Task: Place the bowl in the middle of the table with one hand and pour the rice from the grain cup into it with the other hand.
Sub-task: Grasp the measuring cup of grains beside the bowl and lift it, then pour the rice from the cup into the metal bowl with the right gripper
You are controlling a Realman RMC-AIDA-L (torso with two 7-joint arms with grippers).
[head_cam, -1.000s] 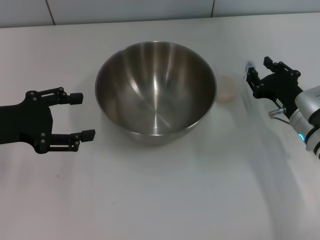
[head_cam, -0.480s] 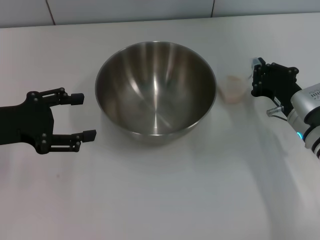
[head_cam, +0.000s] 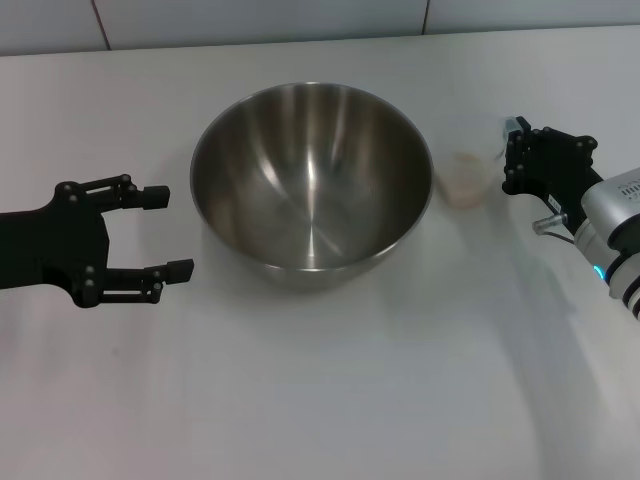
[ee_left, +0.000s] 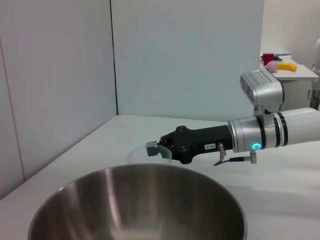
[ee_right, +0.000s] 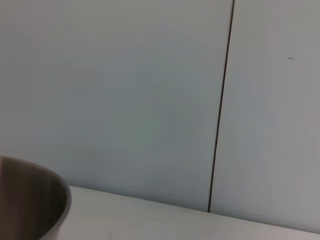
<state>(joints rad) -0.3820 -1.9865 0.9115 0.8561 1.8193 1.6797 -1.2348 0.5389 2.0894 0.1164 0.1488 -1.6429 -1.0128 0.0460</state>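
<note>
The steel bowl stands on the white table, near the middle; its rim also shows in the left wrist view and the right wrist view. The clear grain cup is just right of the bowl, with pale rice in its bottom. My right gripper is at the cup's right side and appears closed on its rim; the left wrist view shows its fingertips at the cup. My left gripper is open and empty, left of the bowl and apart from it.
A pale wall runs along the table's far edge. A side table with coloured items stands far off in the left wrist view. The right arm's silver wrist reaches in from the right edge.
Compared with a second ago, my right gripper has turned and closed in on the cup, and the cup sits slightly further right. Little has moved in the last half second.
</note>
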